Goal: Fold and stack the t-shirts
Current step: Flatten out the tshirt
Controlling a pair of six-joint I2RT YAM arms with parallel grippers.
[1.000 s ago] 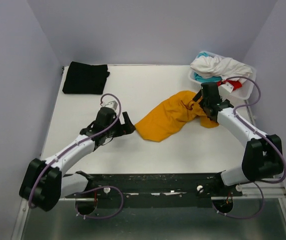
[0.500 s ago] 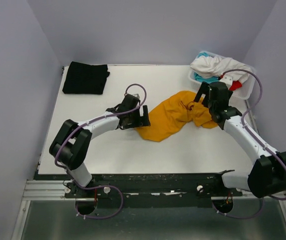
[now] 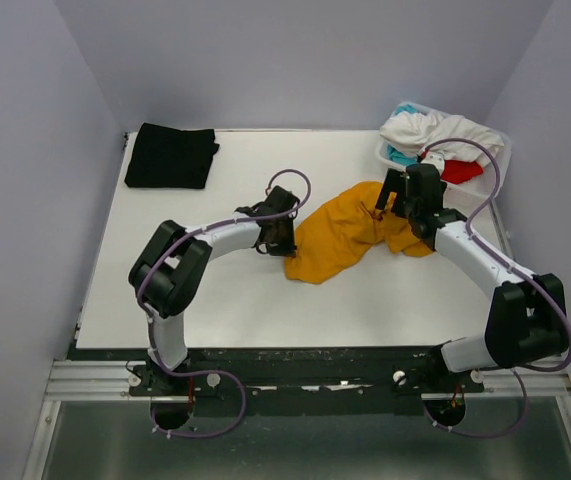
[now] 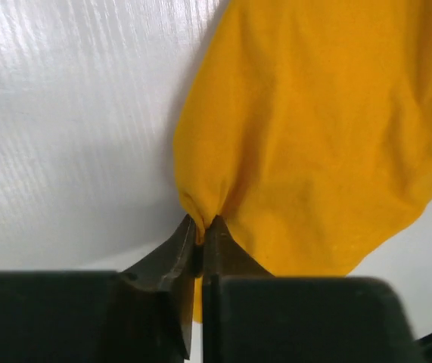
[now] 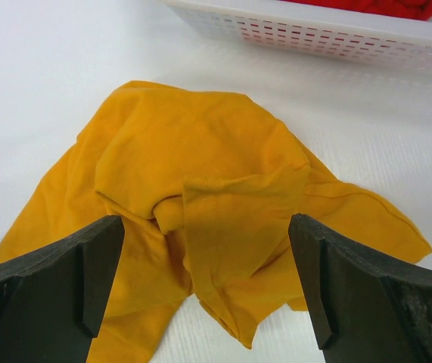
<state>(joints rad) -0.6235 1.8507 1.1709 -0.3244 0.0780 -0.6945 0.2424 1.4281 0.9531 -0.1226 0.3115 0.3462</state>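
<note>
The crumpled mustard-orange cotton t-shirt is spread in a loose heap on the flat white table, right of centre and not yet laid out. Its right end is bunched in overlapping folds near the white plastic lattice basket, in which a white t-shirt, a teal t-shirt and a red t-shirt are piled. A folded black t-shirt is seen at the far left corner, well apart from the rest.

A small tuck of the orange cloth at its left edge is pinched between the closed fingers of the left gripper, low against the table. The right gripper is held with its fingers spread wide above the bunched right end, and nothing is grasped by it.

The hold on the left is judged slight: very little fabric is caught, so the edge could be pulled free if the cloth is tugged sideways. It cannot be told whether one layer or several are pinched; if several are, the shirt would be dragged as a wad rather than opened. On the right, a thick fold instead of a single hem or sleeve could be seized, and a twisted shirt would result.
</note>
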